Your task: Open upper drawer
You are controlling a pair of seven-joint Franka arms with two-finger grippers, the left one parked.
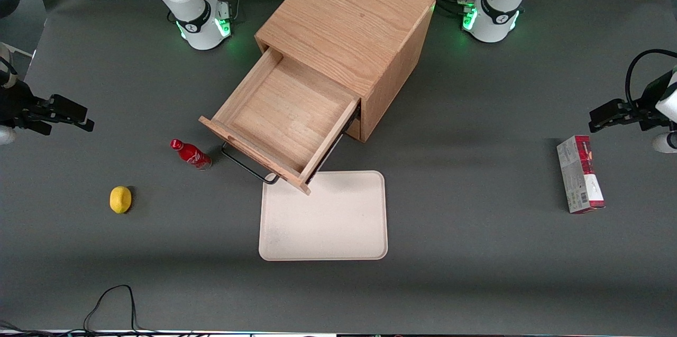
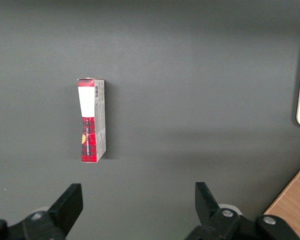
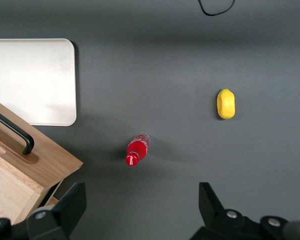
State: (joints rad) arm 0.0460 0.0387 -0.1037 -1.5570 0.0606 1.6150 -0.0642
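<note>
Black fingers [image 3: 65, 202] of the gripper [image 3: 140, 210] are seen spread wide apart with nothing held between them. The gripper [image 1: 74, 115] is parked above bare table toward the working arm's end, well apart from the cabinet [image 1: 351, 35].

Landmark: the cabinet, light oak, standing mid-table. The upper drawer [image 1: 283, 115] is pulled far out of the cabinet's front, its shallow wooden box exposed and nothing seen inside. Its black bar handle [image 1: 246, 165] is fixed on the oak front, at the end nearest the front camera. The drawer's front corner overhangs the rim of a cream tray [image 1: 322, 218], which is laid flat in front of the cabinet.

A red bottle [image 1: 190, 154] is stood upright just beside the drawer front, toward the working arm's end. A yellow lemon [image 1: 120, 199] is placed farther out toward that end, nearer the front camera than the bottle. A red and white box [image 1: 580, 181] is laid flat toward the parked arm's end, well apart from the cabinet. The table [image 1: 476, 273] is covered in dark grey.
</note>
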